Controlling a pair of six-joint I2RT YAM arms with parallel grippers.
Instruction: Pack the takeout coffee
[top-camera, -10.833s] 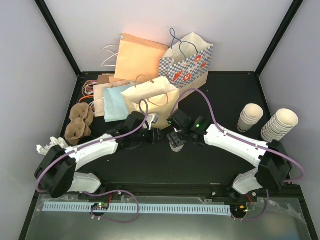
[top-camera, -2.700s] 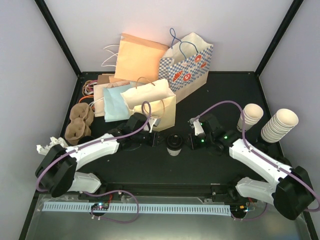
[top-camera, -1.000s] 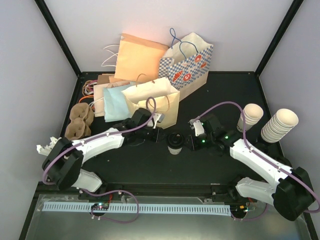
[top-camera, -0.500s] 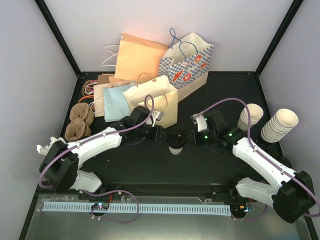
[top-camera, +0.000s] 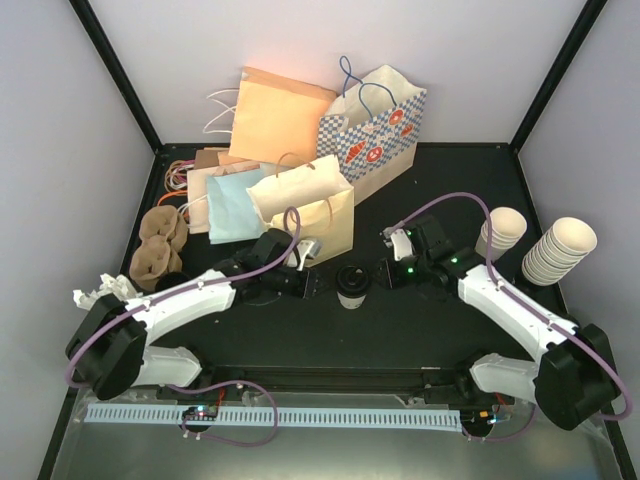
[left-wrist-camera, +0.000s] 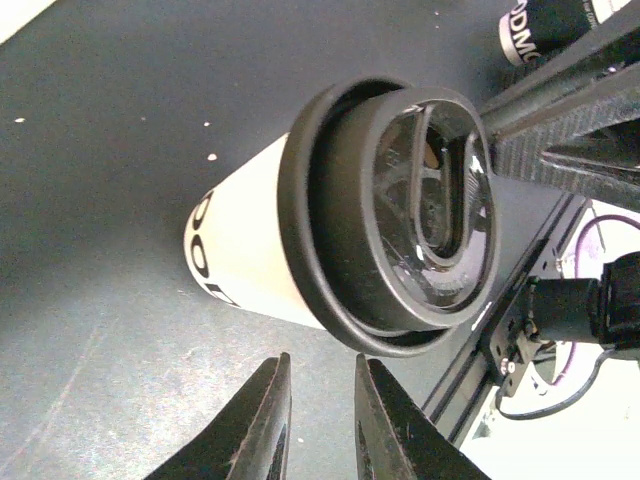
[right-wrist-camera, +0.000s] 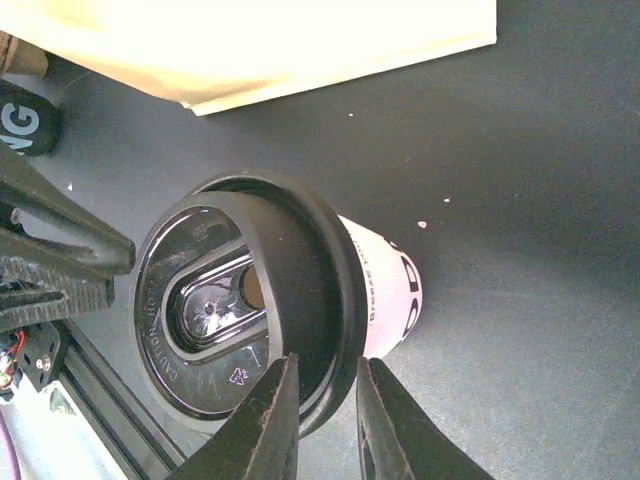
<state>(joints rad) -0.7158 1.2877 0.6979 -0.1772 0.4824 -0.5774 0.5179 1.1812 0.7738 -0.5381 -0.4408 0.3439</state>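
Observation:
The takeout coffee, a cream-white cup with a black lid, stands upright on the black table between my two grippers. The left gripper is just to its left. In the left wrist view its jaws are a narrow gap apart and empty, with the cup just beyond the tips. The right gripper is at the cup's right. In the right wrist view its tips straddle the rim of the lid with a narrow gap. Whether they pinch the rim does not show.
A cream paper bag stands open just behind the cup. Behind it are a light blue bag, an orange bag and a checkered bag. Stacked lidless cups lie at the right, brown cup carriers at the left.
The left gripper has shifted slightly at the cup's left side. The right gripper shifted slightly. The cup has not moved.

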